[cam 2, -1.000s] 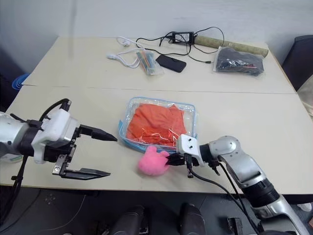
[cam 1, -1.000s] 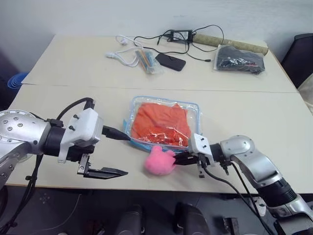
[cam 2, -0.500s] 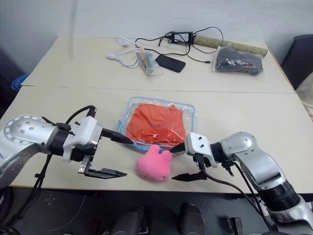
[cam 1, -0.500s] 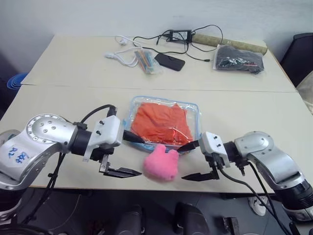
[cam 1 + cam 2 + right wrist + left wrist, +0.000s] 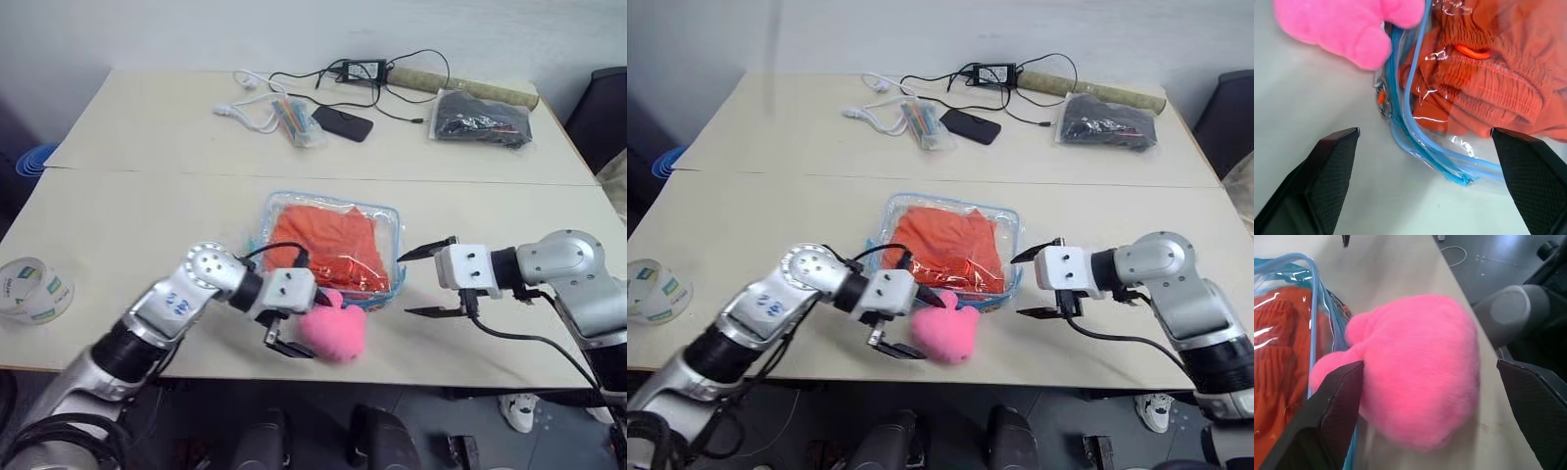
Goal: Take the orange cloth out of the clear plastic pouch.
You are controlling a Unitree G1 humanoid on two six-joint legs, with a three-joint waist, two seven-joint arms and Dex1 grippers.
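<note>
- Both jaws gape: your left gripper point(image 5: 306, 325) straddles the pink fuzzy heart-shaped plush point(image 5: 334, 328); your right gripper point(image 5: 428, 279) hangs beside the clear plastic pouch point(image 5: 331, 245).
- Bright orange wrinkled cloth point(image 5: 324, 242) lies inside.
- Closing left now risks grabbing plush, not pouch.

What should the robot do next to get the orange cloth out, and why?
Probably close the open left gripper on the pink fuzzy heart-shaped plush and lift it aside. The plush lies against the near edge of the clear plastic pouch, between that gripper's fingers, and the orange cloth is still inside.
</note>
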